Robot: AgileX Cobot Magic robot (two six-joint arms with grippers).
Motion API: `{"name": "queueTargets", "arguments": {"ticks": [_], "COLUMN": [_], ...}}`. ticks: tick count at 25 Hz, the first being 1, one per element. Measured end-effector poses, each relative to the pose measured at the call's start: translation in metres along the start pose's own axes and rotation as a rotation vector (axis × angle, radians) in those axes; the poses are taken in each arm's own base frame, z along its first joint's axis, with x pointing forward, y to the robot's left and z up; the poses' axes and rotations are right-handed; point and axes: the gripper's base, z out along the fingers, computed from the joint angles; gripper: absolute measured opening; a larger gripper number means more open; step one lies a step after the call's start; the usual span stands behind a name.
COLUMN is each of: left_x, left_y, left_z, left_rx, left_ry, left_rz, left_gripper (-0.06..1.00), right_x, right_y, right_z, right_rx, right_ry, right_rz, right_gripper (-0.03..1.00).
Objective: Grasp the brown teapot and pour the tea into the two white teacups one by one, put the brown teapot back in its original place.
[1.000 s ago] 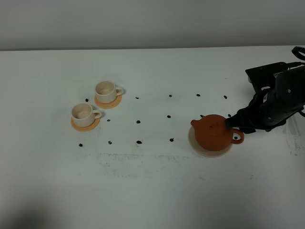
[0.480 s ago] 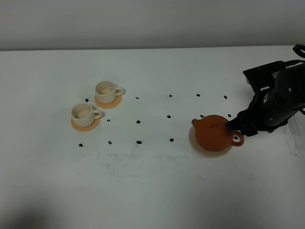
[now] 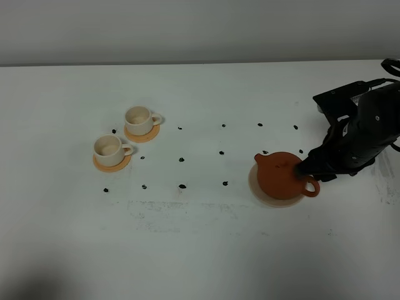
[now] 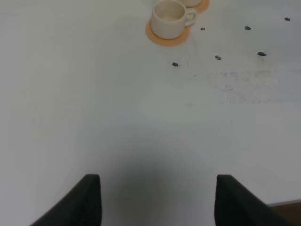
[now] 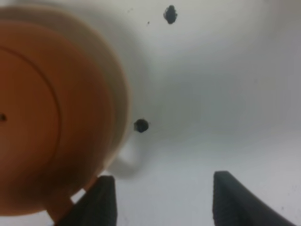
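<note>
The brown teapot (image 3: 279, 175) sits on its pale beige disc (image 3: 265, 199) at the right of the table, spout toward the cups. My right gripper (image 3: 305, 167) is low beside the teapot's loop handle (image 3: 310, 187). In the right wrist view the gripper (image 5: 162, 200) is open, with the teapot (image 5: 42, 117) filling one side and its handle (image 5: 59, 209) just outside one finger (image 5: 101, 197). The two white teacups (image 3: 139, 118) (image 3: 109, 149) stand on orange coasters at the left. My left gripper (image 4: 157, 202) is open over bare table, facing the nearer cup (image 4: 168, 18). No tea shows.
Small dark marks (image 3: 182, 159) dot the white table in rows between cups and teapot. A scuffed patch (image 3: 181, 209) lies in front of them. The table's far edge meets a grey wall (image 3: 187, 31).
My right arm has edged left toward the teapot's handle, and the teapot has shifted slightly on its disc. The cups have not moved.
</note>
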Motion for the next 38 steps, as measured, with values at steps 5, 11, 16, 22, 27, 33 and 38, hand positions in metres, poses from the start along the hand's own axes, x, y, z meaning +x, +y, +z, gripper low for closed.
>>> {"name": "queueTargets", "arguments": {"ticks": [5,11,16,22,27,33,38], "left_x": [0.0,0.0,0.0,0.0,0.0,0.0,0.0], "left_y": [0.0,0.0,0.0,0.0,0.0,0.0,0.0], "left_z": [0.0,0.0,0.0,0.0,0.0,0.0,0.0], "left_rx": [0.0,0.0,0.0,0.0,0.0,0.0,0.0], "left_ry": [0.0,0.0,0.0,0.0,0.0,0.0,0.0], "left_rz": [0.0,0.0,0.0,0.0,0.0,0.0,0.0], "left_gripper": [0.5,0.5,0.5,0.5,0.5,0.5,0.5], "right_x": [0.0,0.003,0.017,0.032,0.041,0.043,0.041], "right_y": [-0.002,-0.007,-0.007,-0.004,-0.006,-0.012,-0.011], "right_z": [-0.007,-0.015,-0.022,-0.056,-0.046,-0.022,-0.004], "right_rx": [0.026,0.065,0.061,0.053,0.067,0.076,0.071], "right_ry": [-0.009,0.011,-0.041,-0.309,-0.34,-0.295,-0.281], "right_rz": [-0.033,-0.076,-0.073,-0.068,-0.102,-0.122,-0.148], "right_gripper": [0.45,0.45,0.45,0.45,0.45,0.45,0.45]}}
